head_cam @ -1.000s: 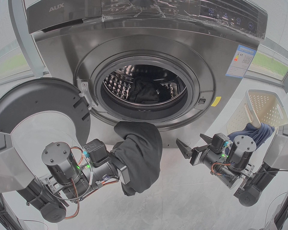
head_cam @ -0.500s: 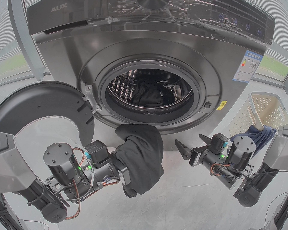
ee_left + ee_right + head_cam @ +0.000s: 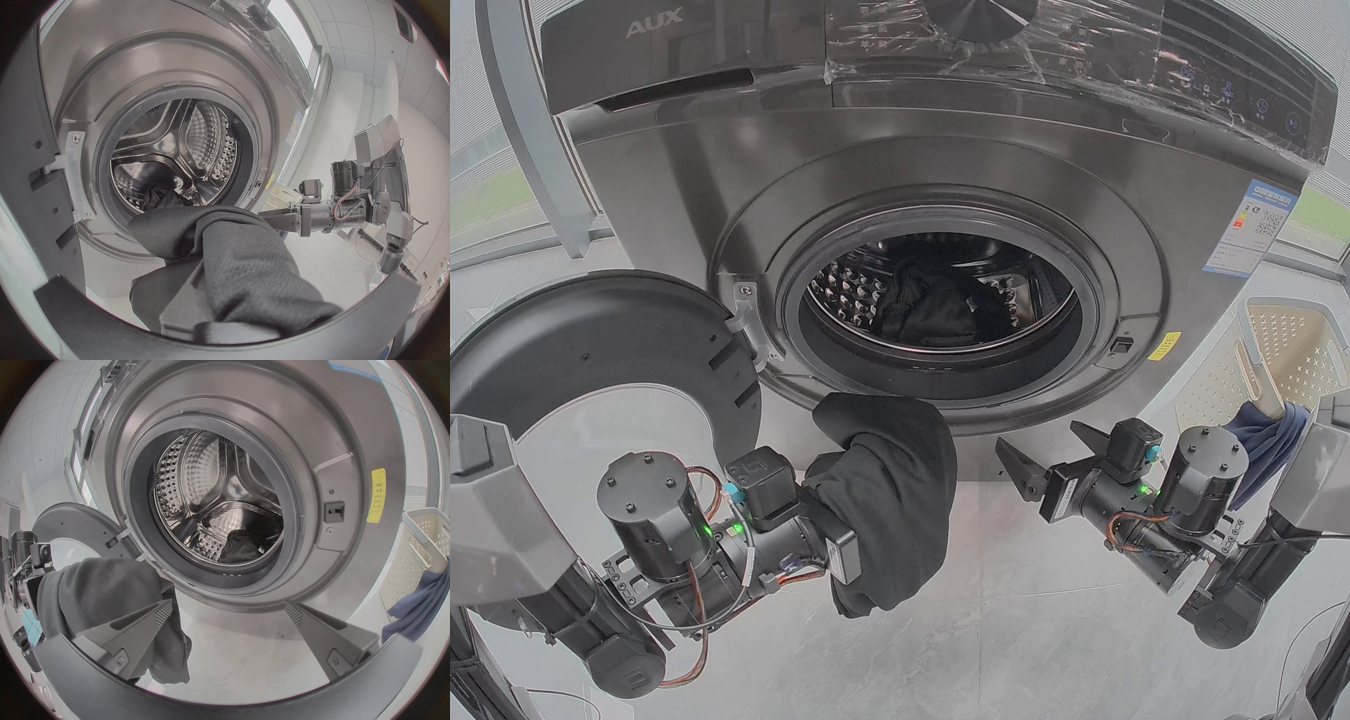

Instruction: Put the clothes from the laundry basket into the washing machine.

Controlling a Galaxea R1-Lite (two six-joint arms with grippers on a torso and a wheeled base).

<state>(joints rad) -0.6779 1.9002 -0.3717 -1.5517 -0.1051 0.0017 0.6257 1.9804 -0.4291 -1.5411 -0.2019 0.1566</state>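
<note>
A black garment (image 3: 891, 497) is draped over my left gripper (image 3: 848, 516), which is shut on it just below and in front of the washing machine's round opening (image 3: 937, 394). The same garment (image 3: 234, 262) hides most of the left fingers. Dark clothes (image 3: 928, 305) lie inside the steel drum (image 3: 211, 500). To the right, at about the same height in front of the machine, my right gripper (image 3: 1037, 433) is open and holds nothing. At the far right the beige laundry basket (image 3: 1294, 356) has a blue garment (image 3: 1270, 436) hanging over its edge.
The machine's round door (image 3: 591, 356) stands swung open on the left, close behind my left arm. Pale floor (image 3: 1031, 609) lies free between the two arms. The door-latch housing (image 3: 335, 512) sits on the right side of the opening.
The whole head picture has shifted: the machine now sits lower and further right, so the camera moved. Both arms keep much the same pose, the left still holding the black garment.
</note>
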